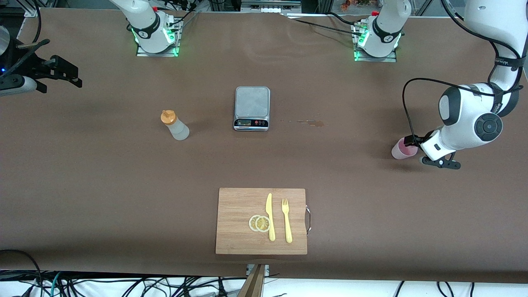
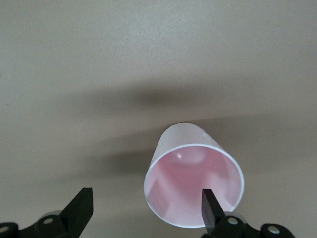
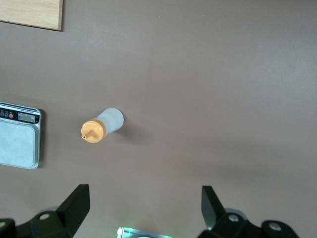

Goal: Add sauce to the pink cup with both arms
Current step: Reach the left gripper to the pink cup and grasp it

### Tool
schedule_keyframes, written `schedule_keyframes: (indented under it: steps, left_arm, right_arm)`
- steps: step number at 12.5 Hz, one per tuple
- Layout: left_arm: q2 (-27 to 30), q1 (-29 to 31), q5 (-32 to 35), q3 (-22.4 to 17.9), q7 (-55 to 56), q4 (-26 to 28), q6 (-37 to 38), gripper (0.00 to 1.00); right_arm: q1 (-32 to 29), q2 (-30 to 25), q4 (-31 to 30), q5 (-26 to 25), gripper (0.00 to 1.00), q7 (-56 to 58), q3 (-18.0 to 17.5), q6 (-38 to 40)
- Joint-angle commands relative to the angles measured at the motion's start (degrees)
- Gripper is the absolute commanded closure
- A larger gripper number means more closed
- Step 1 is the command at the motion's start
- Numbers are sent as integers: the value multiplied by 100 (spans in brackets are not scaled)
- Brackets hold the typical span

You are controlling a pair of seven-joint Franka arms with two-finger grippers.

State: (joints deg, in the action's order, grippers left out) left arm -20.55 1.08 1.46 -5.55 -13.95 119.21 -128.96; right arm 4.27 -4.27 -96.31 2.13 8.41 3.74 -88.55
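Note:
The pink cup [image 1: 402, 150] stands on the brown table near the left arm's end. My left gripper [image 1: 414, 145] is low beside it. In the left wrist view the cup [image 2: 193, 173] shows its open mouth. The left gripper [image 2: 146, 210] is open, one fingertip [image 2: 210, 208] overlaps the cup's rim and the cup sits off to that side, not gripped. The sauce bottle [image 1: 175, 127], whitish with an orange cap, stands toward the right arm's end, beside the scale. My right gripper [image 1: 70, 76] hangs open in the air at that end; its wrist view shows the bottle [image 3: 101, 126] well ahead of the gripper [image 3: 143, 203].
A grey kitchen scale [image 1: 252, 108] sits mid-table, with a small spill stain [image 1: 309, 122] beside it. Nearer the front camera lies a wooden cutting board [image 1: 239, 206] holding a yellow knife [image 1: 270, 216], a fork [image 1: 286, 220] and lemon slices [image 1: 260, 223].

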Motion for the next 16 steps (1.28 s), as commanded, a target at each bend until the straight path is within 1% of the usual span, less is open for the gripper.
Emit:
schedule_keyframes:
  steps: [1, 2, 3, 6, 7, 10, 12, 13, 14, 15, 16]
  left_arm:
    - [218, 15, 4, -52, -143, 374, -313, 16]
    - [209, 7, -240, -52, -134, 383, -340, 32]
    - [200, -20, -434, -60, -125, 384, -332, 50]
    - [183, -55, -444, -69, -73, 366, -305, 91]
    - [183, -64, -453, -69, -72, 357, -296, 100]
    - [226, -81, -453, -61, -55, 261, -270, 100]
    - [322, -247, -584, -17, -29, -90, 141, 100]
    - [341, -483, -846, -17, 50, -265, 335, 100]
    - [393, -755, -1023, -17, 294, -406, 528, 100]
    - [428, -1080, -1051, -17, 688, -538, 678, 100]
    - [463, -1449, -1060, -17, 1153, -661, 810, 100]
  right_arm:
    - [-5, 23, 104, -2, 0, -76, -5, 101]
    - [-5, 23, 104, -2, 0, -85, -5, 101]
    - [-5, 23, 104, -2, 0, -77, -5, 92]
    - [-14, 92, 130, 7, 0, -15, -5, 83]
    - [-23, 110, 148, 42, 0, -6, -5, 83]
    - [-23, 154, 157, 51, 0, 3, -5, 101]
    - [-23, 110, 166, 95, 0, -6, 4, 345]
    - [29, 171, 166, 112, 0, -15, -31, 625]
    - [13, 120, 253, 295, 0, -24, -22, 1089]
    - [12, 102, 410, 541, 0, 107, -5, 1303]
    - [12, 93, 621, 552, 0, 395, -40, 1618]
